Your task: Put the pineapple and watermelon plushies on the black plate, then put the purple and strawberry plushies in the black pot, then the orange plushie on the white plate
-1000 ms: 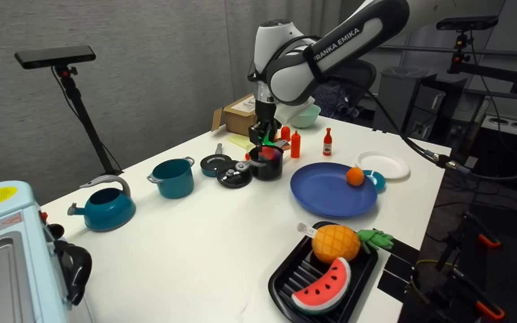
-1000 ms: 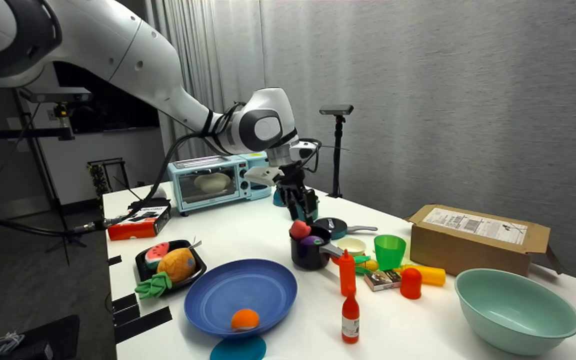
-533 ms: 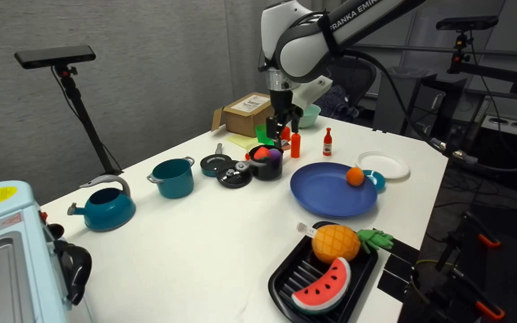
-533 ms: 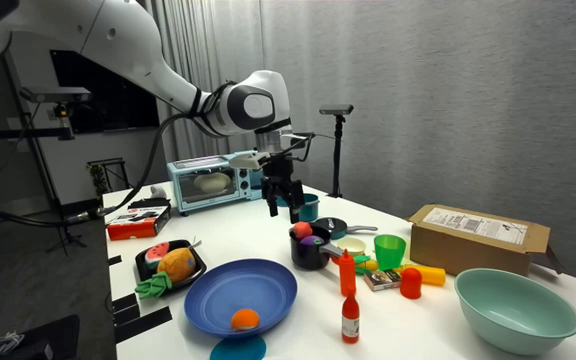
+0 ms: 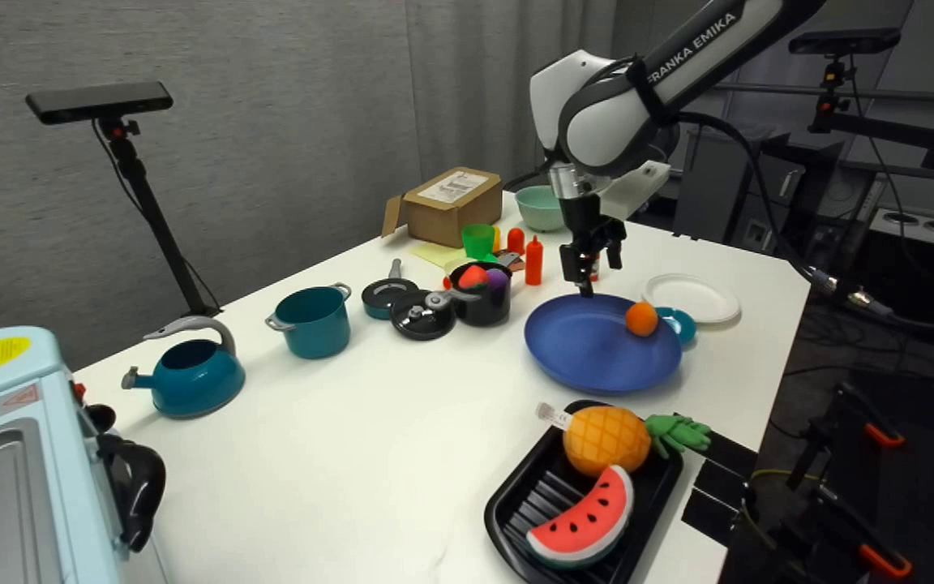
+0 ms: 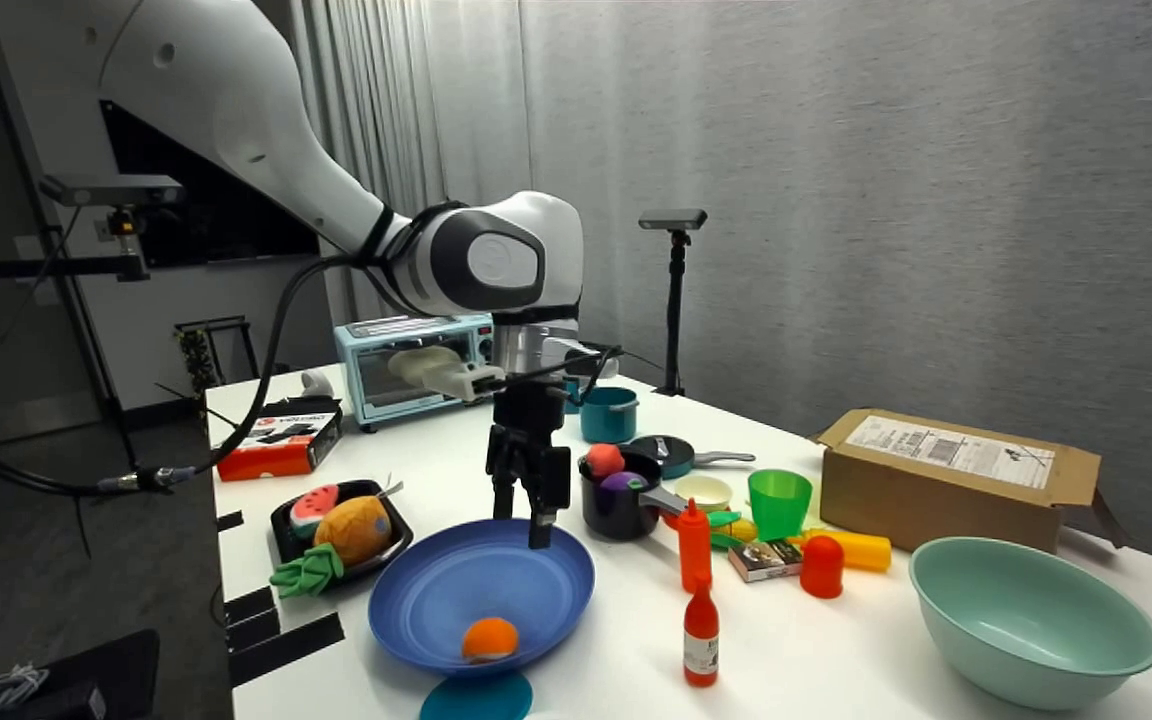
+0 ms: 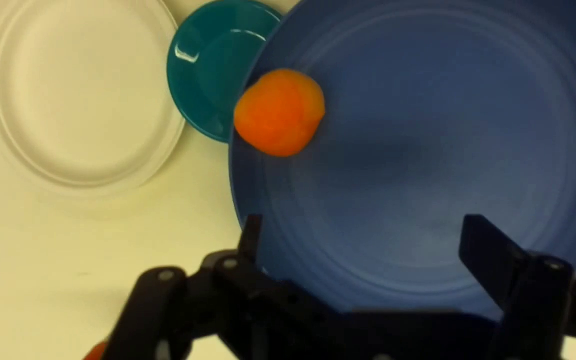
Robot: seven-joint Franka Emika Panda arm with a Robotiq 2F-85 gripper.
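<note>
Across our white tabletop [image 5: 313,487] we see a broad round blue plate [image 5: 593,349], a round white plate [image 7: 85,95], our black two-fingered gripper [image 7: 363,218] hanging with fingers apart over the blue plate's edge, and a ball-shaped orange plushie [image 7: 280,114] resting on that same plate.

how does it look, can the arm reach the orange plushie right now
Probably yes: the gripper hangs open above the blue plate, with nothing visible between it and the orange plushie.

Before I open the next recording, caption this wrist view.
Open Robotiq gripper above a blue plate holding the orange plushie, with teal saucer and white plate alongside.
</note>
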